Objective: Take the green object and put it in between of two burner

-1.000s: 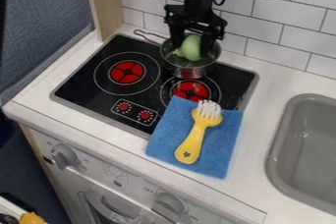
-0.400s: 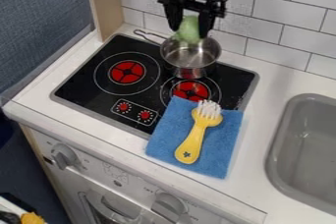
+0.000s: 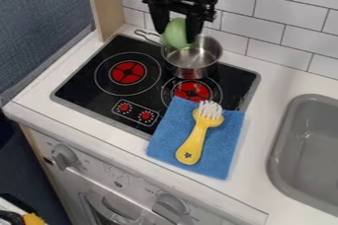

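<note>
My gripper [image 3: 176,35] hangs over the back of the stove, shut on the green object [image 3: 177,33], a rounded thing held between the two fingers. The green object is in front of the left part of the metal pot's rim as seen here. Two burners show red centres: the left burner [image 3: 127,72] and the right burner [image 3: 191,91], on the black stove top [image 3: 99,93].
A metal pot [image 3: 190,73] stands behind the right burner, its handle pointing to the back left. A yellow brush [image 3: 192,144] lies on a blue cloth [image 3: 163,142] over the stove's front right edge. The grey sink [image 3: 282,142] is at the right; a tiled wall [image 3: 269,20] rises behind.
The gripper has lifted the green object out of the pot and then moved left with it. Pot, cloth and brush have stayed in place.
</note>
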`<state>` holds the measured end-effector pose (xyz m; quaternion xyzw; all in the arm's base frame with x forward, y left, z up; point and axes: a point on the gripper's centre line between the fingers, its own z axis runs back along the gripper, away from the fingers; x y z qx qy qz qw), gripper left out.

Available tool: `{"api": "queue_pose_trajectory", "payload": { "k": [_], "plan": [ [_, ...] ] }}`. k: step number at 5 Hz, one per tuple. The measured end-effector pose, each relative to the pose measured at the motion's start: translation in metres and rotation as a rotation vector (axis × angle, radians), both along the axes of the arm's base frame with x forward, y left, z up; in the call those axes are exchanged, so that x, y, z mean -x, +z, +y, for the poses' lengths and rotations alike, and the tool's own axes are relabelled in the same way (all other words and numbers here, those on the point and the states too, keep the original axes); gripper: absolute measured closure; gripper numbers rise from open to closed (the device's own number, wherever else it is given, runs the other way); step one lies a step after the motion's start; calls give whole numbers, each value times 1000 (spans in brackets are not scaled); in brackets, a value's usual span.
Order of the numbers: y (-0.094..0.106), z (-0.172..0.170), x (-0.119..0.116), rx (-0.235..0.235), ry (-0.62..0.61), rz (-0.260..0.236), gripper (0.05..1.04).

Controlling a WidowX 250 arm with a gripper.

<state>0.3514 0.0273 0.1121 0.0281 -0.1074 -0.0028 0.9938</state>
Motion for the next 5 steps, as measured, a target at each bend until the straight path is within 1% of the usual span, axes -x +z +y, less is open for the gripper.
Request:
{"api": "queue_pose_trajectory", "payload": {
  "k": [1, 2, 3, 4, 5],
  "plan": [
    [0, 19, 34, -8, 41, 31, 336],
    [-17, 23, 58, -15, 56, 90, 336],
    [-32, 25, 65, -25, 61, 117, 336],
    [-52, 29, 63, -46, 67, 155, 336],
    [-74, 32, 59, -51, 59, 210, 336]
  ]
}}
